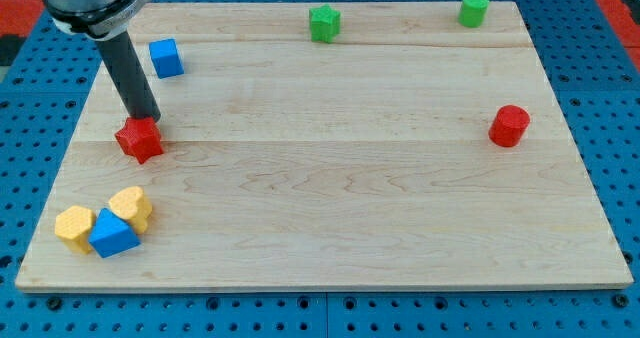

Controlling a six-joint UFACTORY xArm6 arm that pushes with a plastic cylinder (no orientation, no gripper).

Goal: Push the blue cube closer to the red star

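Note:
The blue cube point(166, 57) lies near the board's top left. The red star point(139, 138) lies below it, at the left of the board. My tip point(146, 117) stands just above the red star's top edge, touching or nearly touching it, and below and slightly left of the blue cube. The rod rises up and to the left toward the arm's body at the view's top left corner.
A green star-like block point(324, 23) and a green cylinder point(474, 9) lie at the top edge. A red cylinder point(509, 125) lies at the right. Two yellow blocks point(74, 226) point(131, 207) and a blue block point(112, 234) cluster at the bottom left. The wooden board point(340, 198) sits on a blue pegboard.

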